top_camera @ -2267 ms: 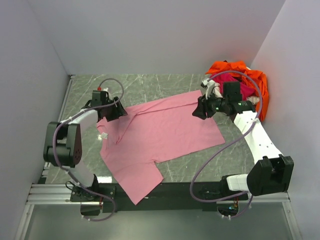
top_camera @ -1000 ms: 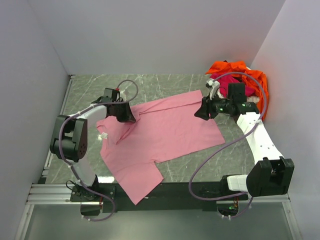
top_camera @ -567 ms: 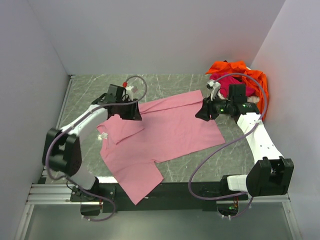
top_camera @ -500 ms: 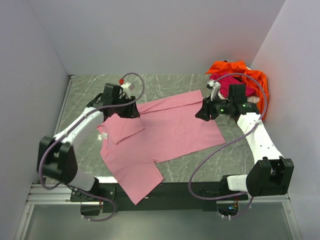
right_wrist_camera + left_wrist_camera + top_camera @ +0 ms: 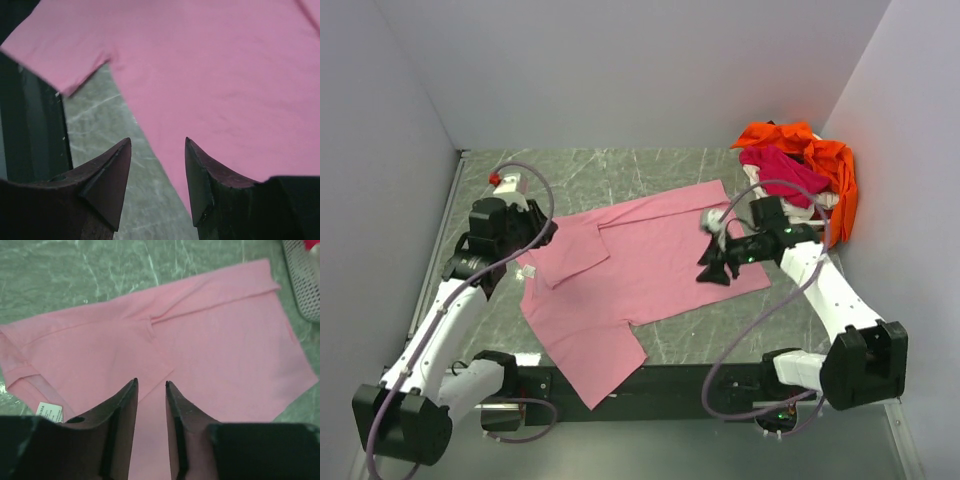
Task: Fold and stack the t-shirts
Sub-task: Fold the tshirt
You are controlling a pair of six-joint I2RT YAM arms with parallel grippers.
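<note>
A light pink t-shirt [image 5: 640,265] with a collar lies spread flat on the green marbled table, its left shoulder part folded in over the body. My left gripper [image 5: 533,238] hovers above that folded part. In the left wrist view the left gripper [image 5: 150,384] is open by a narrow gap, with only the pink t-shirt [image 5: 210,340] under it. My right gripper [image 5: 716,270] hangs open over the shirt's right near edge. The right wrist view shows the right gripper [image 5: 157,141] straddling the edge of the pink cloth [image 5: 225,70]. A magenta t-shirt [image 5: 782,168] and an orange t-shirt [image 5: 832,165] are heaped at the far right.
A white plastic basket [image 5: 827,203] sits under the heap in the far right corner; its mesh wall [image 5: 305,280] shows in the left wrist view. A white label [image 5: 50,412] lies at the shirt's left edge. Grey walls close in three sides. A black rail [image 5: 35,125] runs along the near edge.
My left gripper rose well above the folded shoulder part. My right gripper moved from the shirt's far right corner down to its near right edge.
</note>
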